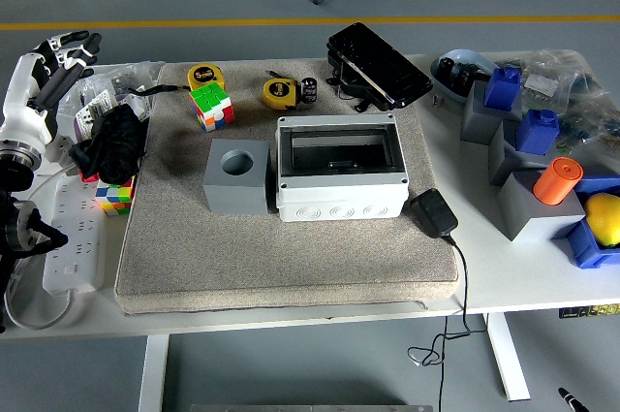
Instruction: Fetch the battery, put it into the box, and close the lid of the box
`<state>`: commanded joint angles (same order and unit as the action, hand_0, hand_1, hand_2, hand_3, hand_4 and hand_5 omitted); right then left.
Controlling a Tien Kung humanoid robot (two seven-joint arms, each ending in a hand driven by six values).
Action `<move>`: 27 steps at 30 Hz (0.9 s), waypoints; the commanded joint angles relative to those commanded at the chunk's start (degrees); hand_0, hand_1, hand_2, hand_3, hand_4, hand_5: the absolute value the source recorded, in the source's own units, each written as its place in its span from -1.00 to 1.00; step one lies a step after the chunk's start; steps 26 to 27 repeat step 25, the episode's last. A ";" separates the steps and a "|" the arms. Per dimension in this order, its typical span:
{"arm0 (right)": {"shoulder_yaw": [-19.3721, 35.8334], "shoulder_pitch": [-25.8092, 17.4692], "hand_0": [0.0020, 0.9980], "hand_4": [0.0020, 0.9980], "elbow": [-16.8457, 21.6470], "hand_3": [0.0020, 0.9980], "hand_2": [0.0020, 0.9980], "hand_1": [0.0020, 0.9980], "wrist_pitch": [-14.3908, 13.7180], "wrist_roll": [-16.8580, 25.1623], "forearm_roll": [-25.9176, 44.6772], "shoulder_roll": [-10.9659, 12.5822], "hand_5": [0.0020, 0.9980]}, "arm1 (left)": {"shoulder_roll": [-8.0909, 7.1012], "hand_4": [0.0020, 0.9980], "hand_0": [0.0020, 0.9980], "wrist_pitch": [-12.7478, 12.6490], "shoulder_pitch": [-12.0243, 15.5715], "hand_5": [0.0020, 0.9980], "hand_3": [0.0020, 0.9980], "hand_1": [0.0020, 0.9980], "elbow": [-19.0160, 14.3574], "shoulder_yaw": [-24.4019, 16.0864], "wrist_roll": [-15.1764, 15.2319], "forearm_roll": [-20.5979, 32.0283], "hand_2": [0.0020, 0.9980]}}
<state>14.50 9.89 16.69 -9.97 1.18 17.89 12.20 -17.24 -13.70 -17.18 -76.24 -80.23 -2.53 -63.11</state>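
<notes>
The battery (308, 89), a small dark cylinder, stands on the grey mat (291, 257) beside a yellow tape measure (279, 93). The white box (339, 172) sits mid-mat with its top open and a dark inside. A thick black device lies tilted behind it. My left hand (60, 55) hovers at the table's far left edge, well away from the battery and box, with its black fingers spread and holding nothing. My right hand is out of view.
A grey cube with a round hole (235, 175) stands left of the box. Rubik's cubes (211, 105), a black bundle (114, 141) and a power strip (70, 247) lie left. A black adapter (433, 212) lies right of the box. Grey and blue blocks (528, 131) and an orange cylinder (558, 180) crowd the right.
</notes>
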 joint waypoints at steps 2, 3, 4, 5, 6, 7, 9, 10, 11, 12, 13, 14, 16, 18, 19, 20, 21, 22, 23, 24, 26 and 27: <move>0.04 0.02 0.43 0.98 0.01 0.21 0.38 0.39 -0.04 -0.01 -0.04 0.03 0.00 | -0.03 1.00 0.43 0.05 0.00 0.20 0.41 0.44 0.02 -0.02 -0.10 -0.05 0.36; 0.00 0.04 0.43 0.98 0.01 0.21 0.38 0.39 -0.04 -0.03 -0.02 0.04 0.00 | -0.04 1.00 0.43 0.08 0.01 0.20 0.41 0.44 0.04 -0.04 -0.16 -0.08 0.36; -0.06 0.04 0.43 0.98 0.00 0.21 0.38 0.39 -0.03 -0.05 -0.01 0.04 0.00 | -0.07 1.00 0.43 0.11 0.03 0.20 0.41 0.44 0.06 -0.05 -0.21 -0.11 0.36; -0.09 0.03 0.43 0.98 -0.01 0.21 0.38 0.39 -0.03 -0.05 0.01 0.04 0.00 | -0.09 1.00 0.43 0.13 0.04 0.20 0.41 0.44 0.08 -0.06 -0.24 -0.13 0.36; -0.15 0.02 0.43 0.98 -0.01 0.21 0.38 0.39 -0.01 -0.05 0.00 0.05 0.00 | -0.11 1.00 0.43 0.22 0.08 0.20 0.41 0.44 0.11 -0.08 -0.31 -0.17 0.36; -0.24 0.00 0.43 0.98 -0.01 0.21 0.38 0.39 0.02 -0.08 0.02 0.06 0.00 | -0.13 1.00 0.43 0.25 0.11 0.20 0.41 0.44 0.12 -0.08 -0.34 -0.17 0.36; -0.35 -0.03 0.43 0.98 -0.03 0.21 0.38 0.39 0.02 -0.07 0.07 0.04 0.00 | -0.14 1.00 0.43 0.30 0.16 0.20 0.41 0.44 0.19 -0.08 -0.40 -0.19 0.36; -0.37 -0.04 0.43 0.98 -0.03 0.21 0.38 0.39 0.03 -0.05 0.08 0.04 0.00 | -0.17 1.00 0.43 0.35 0.17 0.20 0.41 0.44 0.22 -0.08 -0.46 -0.21 0.36; -0.43 -0.06 0.43 0.98 -0.01 0.21 0.38 0.39 0.05 -0.03 0.06 0.04 0.00 | -0.18 1.00 0.43 0.35 0.22 0.20 0.41 0.44 0.22 -0.09 -0.48 -0.23 0.36; -0.44 -0.07 0.43 0.98 0.00 0.21 0.38 0.39 0.05 -0.02 0.03 0.03 0.00 | -0.20 1.00 0.43 0.34 0.25 0.20 0.41 0.44 0.22 -0.09 -0.48 -0.24 0.36; -0.46 -0.06 0.43 0.98 0.00 0.21 0.38 0.39 0.04 -0.01 0.00 0.04 0.00 | -0.21 1.00 0.43 0.36 0.26 0.20 0.41 0.44 0.23 -0.12 -0.50 -0.24 0.36; -0.48 -0.04 0.43 0.98 0.00 0.21 0.38 0.39 0.04 0.00 -0.02 0.05 0.00 | -0.21 1.00 0.43 0.37 0.26 0.20 0.41 0.44 0.25 -0.17 -0.53 -0.26 0.36; -0.50 -0.05 0.43 0.98 -0.01 0.21 0.38 0.39 0.06 -0.01 0.00 0.06 0.00 | -0.20 1.00 0.43 0.38 0.26 0.20 0.41 0.44 0.30 -0.16 -0.57 -0.23 0.36; -0.46 -0.15 0.43 0.98 -0.02 0.21 0.38 0.39 0.06 0.00 -0.03 0.07 0.00 | -0.21 1.00 0.43 0.44 0.32 0.20 0.41 0.44 0.34 -0.16 -0.62 -0.21 0.36; -0.43 -0.19 0.43 0.98 -0.02 0.21 0.38 0.39 0.05 0.00 -0.05 0.07 0.00 | -0.21 1.00 0.43 0.48 0.36 0.20 0.41 0.44 0.35 -0.18 -0.63 -0.16 0.36; -0.37 -0.24 0.43 0.98 -0.04 0.21 0.38 0.39 0.03 0.03 -0.05 0.06 0.00 | -0.20 1.00 0.43 0.52 0.40 0.20 0.41 0.44 0.35 -0.20 -0.64 -0.13 0.36; -0.20 -0.30 0.43 0.98 -0.05 0.21 0.38 0.39 -0.03 0.10 -0.10 0.04 0.00 | -0.17 1.00 0.43 0.52 0.45 0.20 0.41 0.44 0.33 -0.26 -0.67 -0.16 0.36; -0.12 -0.34 0.43 0.98 -0.05 0.21 0.38 0.39 -0.05 0.13 -0.12 0.02 0.00 | -0.13 1.00 0.43 0.51 0.49 0.20 0.41 0.44 0.30 -0.29 -0.67 -0.17 0.36; -0.09 -0.37 0.43 0.98 -0.05 0.21 0.38 0.39 -0.04 0.14 -0.12 0.01 0.00 | -0.10 1.00 0.43 0.51 0.52 0.20 0.41 0.44 0.29 -0.33 -0.68 -0.17 0.36; -0.06 -0.41 0.43 0.98 -0.05 0.21 0.38 0.39 -0.04 0.14 -0.13 -0.02 0.00 | -0.06 1.00 0.43 0.51 0.57 0.20 0.41 0.44 0.27 -0.38 -0.70 -0.19 0.36; -0.02 -0.47 0.43 0.98 -0.07 0.21 0.38 0.39 -0.03 0.15 -0.14 -0.05 0.00 | 0.00 1.00 0.43 0.52 0.62 0.20 0.41 0.44 0.27 -0.44 -0.75 -0.21 0.36; -0.02 -0.47 0.43 0.98 -0.07 0.21 0.38 0.39 -0.03 0.15 -0.14 -0.05 0.00 | 0.00 1.00 0.43 0.52 0.62 0.20 0.41 0.44 0.27 -0.44 -0.75 -0.21 0.36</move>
